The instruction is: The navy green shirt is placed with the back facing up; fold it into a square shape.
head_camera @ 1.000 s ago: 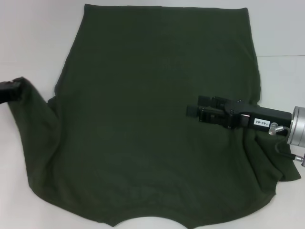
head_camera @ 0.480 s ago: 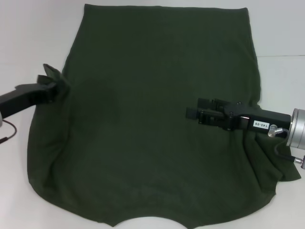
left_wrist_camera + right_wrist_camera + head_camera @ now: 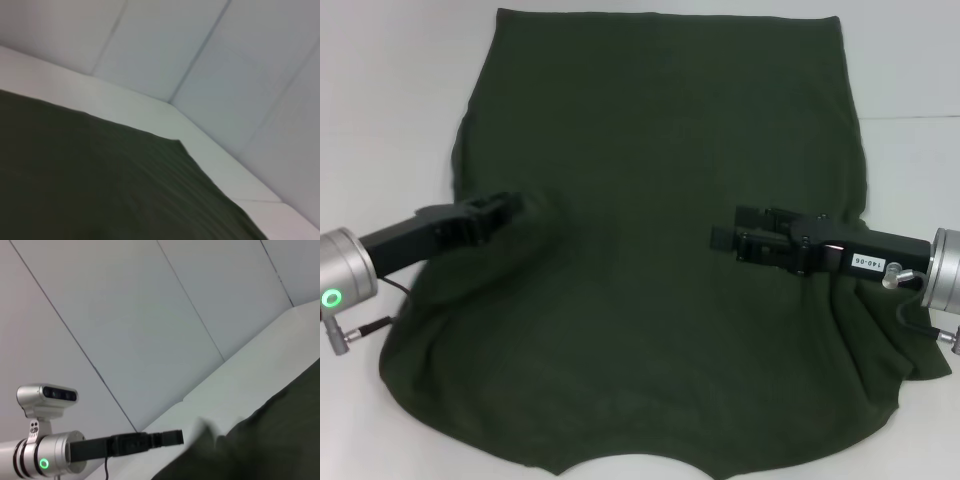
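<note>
On white table [image 3: 380, 80], navy green shirt [image 3: 650, 180], plain, matte, left sleeve being folded inward

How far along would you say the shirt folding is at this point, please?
Early stage. Not done yet: the right sleeve of the navy green shirt still sticks out, bunched, by the right gripper, which is over the cloth. In hand: the left gripper carries the left sleeve inward over the body. Left: laying that sleeve flat, folding in the right one, then folding the long body into a square.
</note>
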You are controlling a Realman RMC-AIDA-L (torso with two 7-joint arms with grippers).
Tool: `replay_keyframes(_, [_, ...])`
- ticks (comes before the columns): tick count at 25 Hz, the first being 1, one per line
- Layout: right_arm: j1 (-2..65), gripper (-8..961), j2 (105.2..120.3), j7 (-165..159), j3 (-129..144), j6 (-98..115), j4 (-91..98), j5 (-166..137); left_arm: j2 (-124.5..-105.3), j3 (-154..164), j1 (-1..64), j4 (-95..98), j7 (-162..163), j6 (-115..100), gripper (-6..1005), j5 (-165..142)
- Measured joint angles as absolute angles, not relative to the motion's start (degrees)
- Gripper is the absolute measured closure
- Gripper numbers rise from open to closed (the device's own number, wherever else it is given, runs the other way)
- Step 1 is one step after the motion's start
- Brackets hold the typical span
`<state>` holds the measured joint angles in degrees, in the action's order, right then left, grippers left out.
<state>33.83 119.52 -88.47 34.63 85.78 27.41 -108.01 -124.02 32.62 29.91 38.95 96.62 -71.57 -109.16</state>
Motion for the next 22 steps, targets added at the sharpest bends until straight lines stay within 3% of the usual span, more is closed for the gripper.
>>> replay_keyframes(5, [33.8, 70, 119.52, -88.4, 34.6, 86.1, 27.7, -108.0, -124.06, 33.2, 30.0, 36.8, 95.5, -72.6, 922, -109.0])
replay_keyframes(8, [33.9, 70, 119.53, -88.4, 34.5, 86.2, 27.8, -108.0, -124.12, 33.1, 29.9, 36.2, 94.8, -73.0, 714, -108.2])
replay_keyframes(13, [34.0, 71, 119.47, -88.4, 34.3, 86.3, 27.9, -108.0, -124.09, 31.6, 28.5, 36.7, 91.3, -73.0, 472, -107.7])
replay_keyframes(22, [34.0, 69, 119.36, -89.0, 34.3, 86.3, 27.9, -108.0, -124.16, 31.3, 27.1, 35.0, 76.1, -65.4, 450, -108.1])
